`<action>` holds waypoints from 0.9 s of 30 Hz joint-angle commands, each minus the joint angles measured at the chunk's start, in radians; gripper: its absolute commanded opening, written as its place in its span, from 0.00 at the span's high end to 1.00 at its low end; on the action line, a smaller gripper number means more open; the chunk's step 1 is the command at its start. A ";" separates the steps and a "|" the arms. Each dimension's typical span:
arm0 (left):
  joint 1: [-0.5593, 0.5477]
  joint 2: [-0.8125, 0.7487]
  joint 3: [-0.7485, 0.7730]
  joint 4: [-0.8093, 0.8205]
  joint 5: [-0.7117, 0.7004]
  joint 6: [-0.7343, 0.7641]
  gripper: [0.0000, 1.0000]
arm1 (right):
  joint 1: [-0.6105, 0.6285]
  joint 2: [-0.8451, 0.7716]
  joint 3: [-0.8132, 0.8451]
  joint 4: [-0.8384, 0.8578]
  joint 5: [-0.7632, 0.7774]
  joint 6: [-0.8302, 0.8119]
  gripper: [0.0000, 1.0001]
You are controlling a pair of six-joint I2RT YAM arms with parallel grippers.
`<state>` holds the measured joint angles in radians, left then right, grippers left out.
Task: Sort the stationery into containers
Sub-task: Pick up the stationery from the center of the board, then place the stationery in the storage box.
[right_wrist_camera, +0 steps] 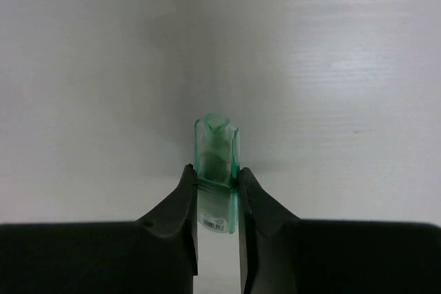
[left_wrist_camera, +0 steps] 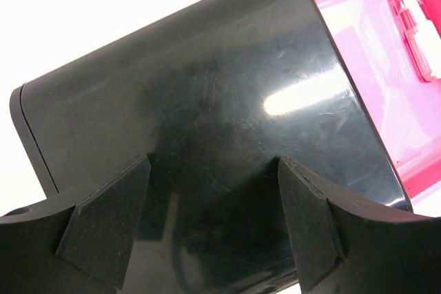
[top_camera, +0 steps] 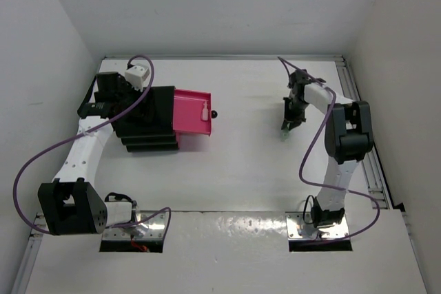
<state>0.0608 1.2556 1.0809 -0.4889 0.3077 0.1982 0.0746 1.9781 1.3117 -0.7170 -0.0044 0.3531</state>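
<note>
Jaws on my right gripper (right_wrist_camera: 218, 182) are pinched together on a mint green correction tape, one pad on each side of its translucent case, with one end poking out past the fingertips. That puts the correction tape well off to the right of the black drawer unit (top_camera: 146, 118), nowhere near touching it. From the top view I can't quite tell whether it hangs clear of the table (top_camera: 248, 170) or has a tip resting on it.

I'd judge the correction tape light, stiff and slick: a short, flattish plastic case that could swivel or slide between the pads. A squeeze across the middle of the case should carry it steadier than one near an end.

My left gripper (left_wrist_camera: 213, 201) has its jaws wide apart, holding nothing, poised over the unit's glossy top. The pink drawer (top_camera: 193, 111) stands pulled out from the unit's right side, with one pink-and-white correction tape already lying inside.
</note>
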 commanded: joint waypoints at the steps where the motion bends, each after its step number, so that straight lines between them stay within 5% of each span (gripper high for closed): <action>1: 0.013 0.019 -0.027 -0.108 -0.038 0.006 0.19 | 0.080 -0.077 0.159 -0.004 -0.136 0.059 1.00; 10: 0.013 0.024 -0.039 -0.085 -0.015 -0.016 0.19 | 0.375 0.014 0.656 0.047 -0.330 0.277 1.00; 20: 0.011 0.033 -0.059 -0.056 0.010 -0.034 0.19 | 0.534 0.177 0.756 0.133 -0.410 0.330 1.00; 23: 0.010 0.036 -0.061 -0.046 0.016 -0.039 0.19 | 0.551 0.214 0.782 0.148 -0.414 0.330 0.94; 27: 0.010 0.041 -0.059 -0.042 0.014 -0.036 0.19 | 0.564 0.238 0.794 0.159 -0.424 0.330 0.70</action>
<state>0.0608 1.2617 1.0630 -0.4328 0.3195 0.1780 0.6216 2.2406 2.0373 -0.6102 -0.3992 0.6731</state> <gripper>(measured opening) 0.808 0.256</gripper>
